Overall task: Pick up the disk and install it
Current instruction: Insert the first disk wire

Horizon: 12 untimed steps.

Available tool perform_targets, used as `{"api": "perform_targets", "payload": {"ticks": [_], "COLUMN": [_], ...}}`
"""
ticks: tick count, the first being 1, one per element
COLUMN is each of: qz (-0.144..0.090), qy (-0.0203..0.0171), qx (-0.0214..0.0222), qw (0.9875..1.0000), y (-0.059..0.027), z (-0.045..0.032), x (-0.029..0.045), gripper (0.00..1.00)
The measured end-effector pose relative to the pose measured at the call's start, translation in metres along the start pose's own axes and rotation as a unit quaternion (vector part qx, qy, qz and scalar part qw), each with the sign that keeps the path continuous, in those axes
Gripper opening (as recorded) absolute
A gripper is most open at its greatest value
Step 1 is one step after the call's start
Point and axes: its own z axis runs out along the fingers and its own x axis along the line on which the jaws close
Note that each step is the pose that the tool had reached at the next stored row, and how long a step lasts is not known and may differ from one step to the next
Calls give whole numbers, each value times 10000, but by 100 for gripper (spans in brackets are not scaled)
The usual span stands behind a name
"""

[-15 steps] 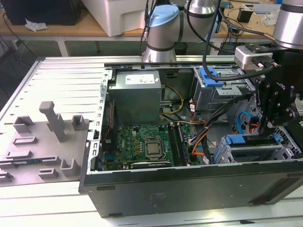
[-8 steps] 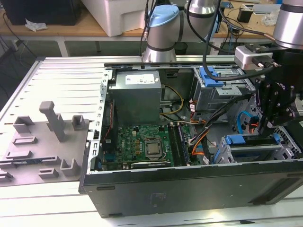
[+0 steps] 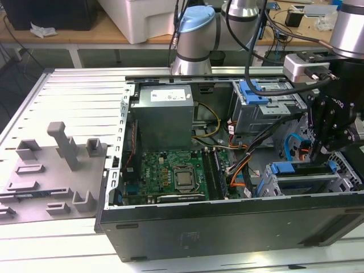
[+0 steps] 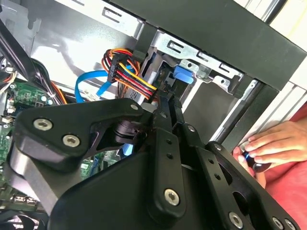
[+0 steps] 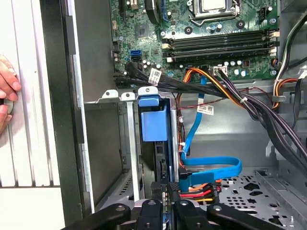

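The disk (image 5: 153,125) is seen slid into the drive cage (image 5: 125,143), the fingers (image 4: 164,143) are closed together at its edge, and installation is judged nearly complete.

Open case (image 3: 227,223), motherboard (image 3: 170,176) and power supply (image 3: 165,114) exposed; gripper (image 3: 323,149) positioned above drive cage (image 3: 307,183) at the exterior view's right.
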Motion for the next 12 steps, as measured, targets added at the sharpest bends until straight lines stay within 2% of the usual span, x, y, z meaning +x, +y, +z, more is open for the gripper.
{"api": "perform_targets", "payload": {"ticks": [4,6,12], "qz": [273,361,412], "qy": [22,30,33], "qx": [-60,-75,-85], "qw": [9996,9993,9991], "y": [1,-2,-32], "z": [13,16,17], "x": [-2,-3,-18], "gripper": [16,16,16]}}
